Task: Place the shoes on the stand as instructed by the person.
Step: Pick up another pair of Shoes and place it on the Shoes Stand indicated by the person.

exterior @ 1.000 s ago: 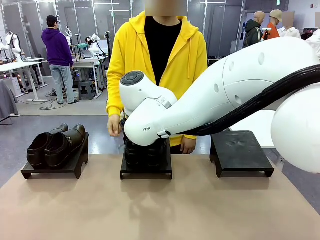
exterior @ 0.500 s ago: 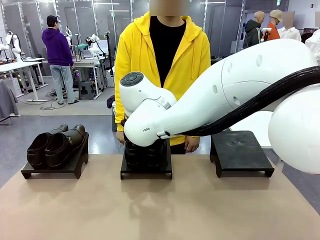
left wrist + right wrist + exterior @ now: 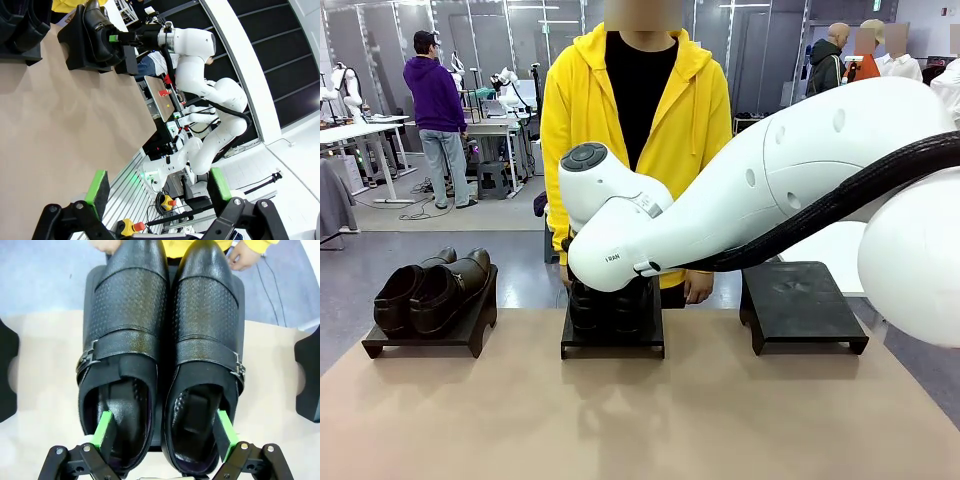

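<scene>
The glossy low-cut pair with side buckles stands side by side on the middle stand. My right gripper hangs open just over the heels, one green pad down in the left shoe's opening, the other at the right shoe's outer wall. In the front view my right arm hides most of that pair. The duller high-topped pair sits on the left stand. The person in the yellow hoodie stands right behind the middle stand, hands low. My left gripper is open and holds nothing.
A third black stand stands bare at the right. The tan tabletop stretches in front of all three stands. My right arm's thick white link crosses from the right above the table. Other people and tables are far behind.
The person has shifted slightly behind the middle stand. My right arm and the shoes have hardly moved.
</scene>
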Tool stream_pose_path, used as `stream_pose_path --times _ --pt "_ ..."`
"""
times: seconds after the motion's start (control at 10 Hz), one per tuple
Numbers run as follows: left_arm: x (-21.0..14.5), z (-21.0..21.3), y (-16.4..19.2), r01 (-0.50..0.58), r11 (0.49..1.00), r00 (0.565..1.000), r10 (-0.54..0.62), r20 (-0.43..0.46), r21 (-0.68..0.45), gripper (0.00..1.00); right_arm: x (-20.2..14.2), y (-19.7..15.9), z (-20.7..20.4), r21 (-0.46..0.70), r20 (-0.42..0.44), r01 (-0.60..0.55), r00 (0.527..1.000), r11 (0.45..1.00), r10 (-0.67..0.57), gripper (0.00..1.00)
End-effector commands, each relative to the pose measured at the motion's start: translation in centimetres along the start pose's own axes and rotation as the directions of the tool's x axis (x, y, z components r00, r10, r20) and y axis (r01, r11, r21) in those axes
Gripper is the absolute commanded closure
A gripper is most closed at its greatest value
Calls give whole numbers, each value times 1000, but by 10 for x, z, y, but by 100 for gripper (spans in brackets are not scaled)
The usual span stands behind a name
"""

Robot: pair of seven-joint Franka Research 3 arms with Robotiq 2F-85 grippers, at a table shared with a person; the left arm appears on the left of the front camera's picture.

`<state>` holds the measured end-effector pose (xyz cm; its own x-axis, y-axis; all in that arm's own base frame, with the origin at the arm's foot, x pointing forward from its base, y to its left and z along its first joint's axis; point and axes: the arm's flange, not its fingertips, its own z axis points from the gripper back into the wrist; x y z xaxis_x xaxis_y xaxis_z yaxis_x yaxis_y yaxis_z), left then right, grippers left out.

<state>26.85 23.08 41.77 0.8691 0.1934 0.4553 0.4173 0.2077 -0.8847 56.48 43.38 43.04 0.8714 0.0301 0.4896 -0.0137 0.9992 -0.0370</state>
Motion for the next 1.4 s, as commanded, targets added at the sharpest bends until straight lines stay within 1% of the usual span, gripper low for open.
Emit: stream_pose_path --times 0.0,0.1,0.2,0.3,0.5,0.6,0.7,0.9,1.0,1.1,1.3 --pt "-2 1 -4 3 1000 1000 -3 -12 -6 0 0 -43 57 122 -18 -6 1000 993 8 1" --pt "-2 1 -4 3 1000 1000 -3 -12 -6 0 -2 -69 82 172 -29 5 1000 985 0 1" --pt "-2 1 -4 3 1000 1000 -3 -12 -6 0 -5 -97 103 263 -58 16 998 965 -1 1" --pt "-2 1 -4 3 1000 1000 -3 -12 -6 0 -8 -126 114 365 -112 60 994 929 -20 1" --pt "-2 1 -4 3 1000 1000 -3 -12 -6 0 -20 -200 126 544 -190 118 982 831 -15 1" --pt "-2 1 -4 3 1000 1000 -3 -12 -6 0 -31 -245 127 627 -214 160 976 763 -29 1" --pt "-2 1 -4 3 1000 1000 -3 -12 -6 0 -41 -281 125 693 -233 198 971 694 -44 1" --pt "-2 1 -4 3 1000 1000 -3 -12 -6 0 -60 -341 114 749 -282 299 951 591 -124 1" --pt "-2 1 -4 3 1000 1000 -3 -12 -6 0 -74 -364 107 781 -308 326 943 532 -125 1" --pt "-2 1 -4 3 1000 1000 -3 -12 -6 0 -85 -380 103 798 -325 348 936 492 -136 1" --pt "-2 1 -4 3 1000 1000 -3 -12 -6 0 -101 -393 94 801 -337 373 927 468 -162 1"
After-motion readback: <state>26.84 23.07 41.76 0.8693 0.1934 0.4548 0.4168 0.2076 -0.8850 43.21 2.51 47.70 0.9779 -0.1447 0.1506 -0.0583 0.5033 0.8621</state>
